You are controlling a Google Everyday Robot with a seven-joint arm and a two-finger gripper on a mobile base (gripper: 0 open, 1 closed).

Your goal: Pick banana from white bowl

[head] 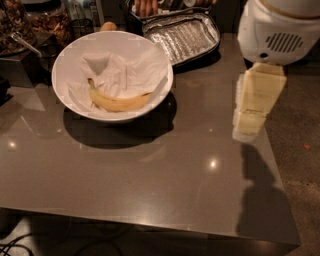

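Note:
The yellow banana (120, 102) lies curved in the white bowl (161, 80) on crumpled white paper, with its dark stem pointing up and left. The bowl stands on the back left of the brown table (150, 175). My gripper (247, 131), cream-coloured, hangs down from the white arm housing (277, 30) over the table's right side. It is well to the right of the bowl and touches nothing. It casts a shadow on the table's front right corner.
A silver-lined black cooler bag (182, 35) lies open behind the bowl, with a person's hands (150, 6) at its far end. Jars and dark containers (45, 22) stand at the back left. The table's right edge runs just below the gripper.

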